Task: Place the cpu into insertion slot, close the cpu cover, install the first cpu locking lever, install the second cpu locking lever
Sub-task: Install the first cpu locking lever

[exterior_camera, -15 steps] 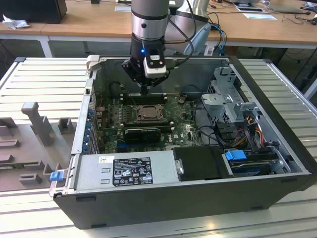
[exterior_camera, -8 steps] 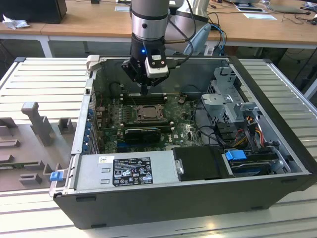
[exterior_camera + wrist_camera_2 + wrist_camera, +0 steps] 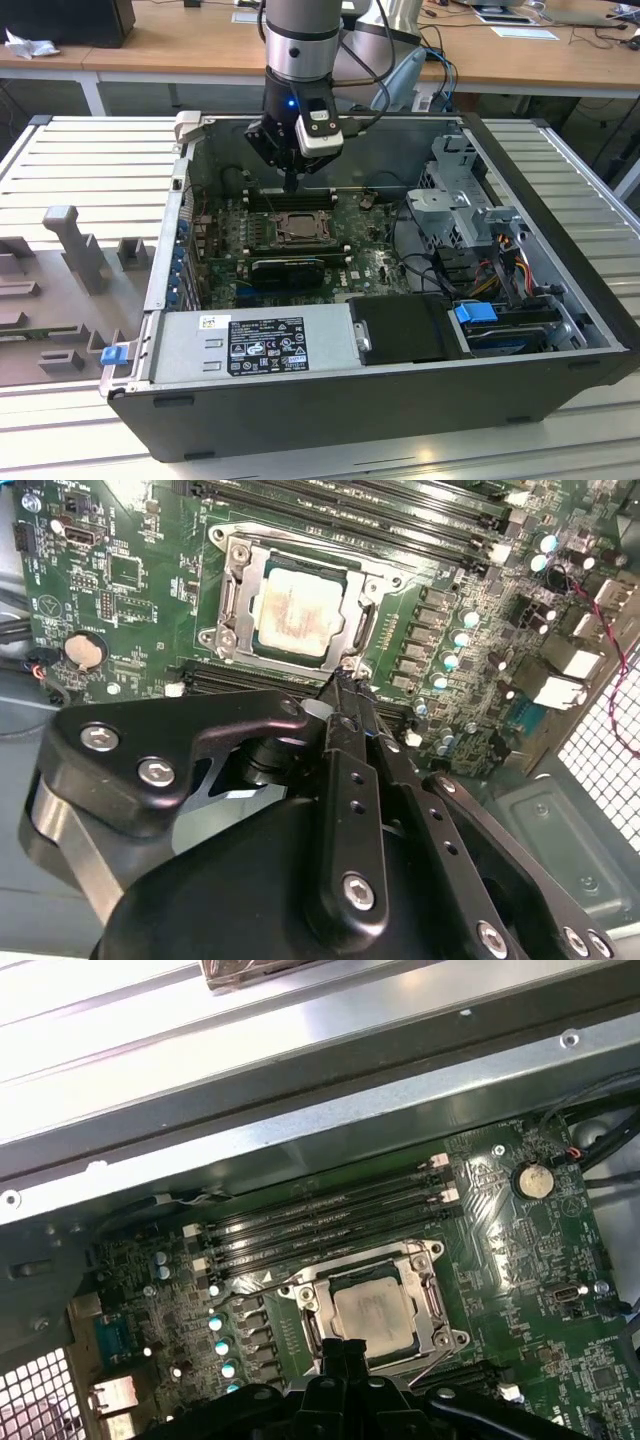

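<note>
The cpu (image 3: 297, 608) (image 3: 372, 1317), pale silver-beige, lies flat in the insertion slot (image 3: 298, 228) on the green motherboard. The cpu cover (image 3: 352, 577) (image 3: 428, 1291), a silver metal frame, lies down around it with the chip showing through its window. My gripper (image 3: 345, 685) (image 3: 335, 1348) (image 3: 290, 185) is shut with nothing between its fingers. Its tip hangs in the air, well above the socket. It does not touch the frame. A thin lever wire (image 3: 438, 1364) slants out from a socket corner.
Long black memory slots (image 3: 330, 1215) run beside the socket, and a black graphics card (image 3: 288, 270) lies in front of it. The open computer case has a metal wall (image 3: 300, 1090) close by, a power supply (image 3: 255, 345), a drive cage (image 3: 460, 200) and cable bundles (image 3: 500, 265).
</note>
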{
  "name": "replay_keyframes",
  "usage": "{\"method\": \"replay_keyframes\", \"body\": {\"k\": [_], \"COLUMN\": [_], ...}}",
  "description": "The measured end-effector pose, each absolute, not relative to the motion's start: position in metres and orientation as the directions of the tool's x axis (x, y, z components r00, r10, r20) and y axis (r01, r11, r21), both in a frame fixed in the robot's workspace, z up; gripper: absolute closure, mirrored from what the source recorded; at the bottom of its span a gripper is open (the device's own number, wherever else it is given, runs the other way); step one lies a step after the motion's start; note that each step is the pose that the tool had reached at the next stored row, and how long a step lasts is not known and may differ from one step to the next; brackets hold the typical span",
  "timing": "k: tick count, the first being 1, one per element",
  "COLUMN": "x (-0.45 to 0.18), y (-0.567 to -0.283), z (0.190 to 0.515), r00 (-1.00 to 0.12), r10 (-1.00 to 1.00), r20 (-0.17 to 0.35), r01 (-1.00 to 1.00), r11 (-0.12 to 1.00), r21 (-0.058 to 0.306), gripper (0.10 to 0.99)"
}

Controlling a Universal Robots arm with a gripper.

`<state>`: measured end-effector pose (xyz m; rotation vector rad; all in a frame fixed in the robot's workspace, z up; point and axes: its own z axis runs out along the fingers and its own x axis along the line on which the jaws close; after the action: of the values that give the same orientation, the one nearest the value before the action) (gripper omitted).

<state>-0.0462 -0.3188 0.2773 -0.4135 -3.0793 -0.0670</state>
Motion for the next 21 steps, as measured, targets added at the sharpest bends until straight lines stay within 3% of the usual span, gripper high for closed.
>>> {"method": "replay_keyframes", "body": {"k": [9,21], "x": [-0.0462,-0.0462], "y": [-0.3188,-0.3188], "z": [0.2773,0.2772], "r00": [-0.979,-0.999], "r10": [0.202,-0.042], "r20": [0.039,0.035], "r01": [0.204,-0.040], "r11": [0.978,0.998], "r21": [0.038,0.038], "gripper": [0.980,0.980]}}
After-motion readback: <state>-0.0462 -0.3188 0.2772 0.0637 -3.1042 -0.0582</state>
